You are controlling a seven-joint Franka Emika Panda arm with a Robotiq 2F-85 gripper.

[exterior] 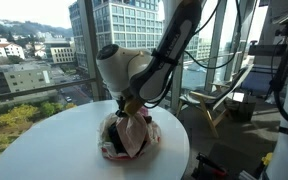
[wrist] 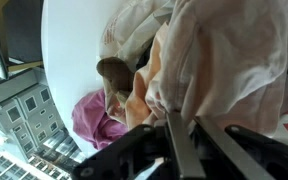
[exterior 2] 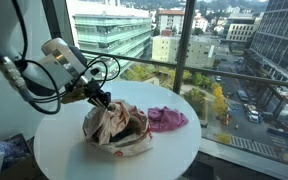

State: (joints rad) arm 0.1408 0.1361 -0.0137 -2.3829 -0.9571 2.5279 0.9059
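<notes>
Round white table (exterior 2: 74,158): bears all items.
Pale bundle (exterior 2: 116,130): crumpled, near table centre; broad base on the tabletop, open mouth pointing up, long axis roughly upright.
Pink cloth (exterior 2: 167,119): bunched up, touching the bundle's window side.
Gripper (exterior 2: 97,98): fingers pinched tight on a pale cloth rising from the bundle's mouth.

a round white table (exterior: 44,150) stands right up against floor-to-ceiling windows (exterior: 39,60), its top bright in flat daylight. in both exterior views the glass runs in tall panes split by dark mullions (exterior 2: 190,40). outside, well below, lie a glass office tower (exterior: 124,25), a green-glazed block (exterior 2: 109,25), pale low houses on a hillside (exterior: 9,50), yellowing trees (exterior 2: 219,100) and a street with cars (exterior 2: 249,112).
</notes>
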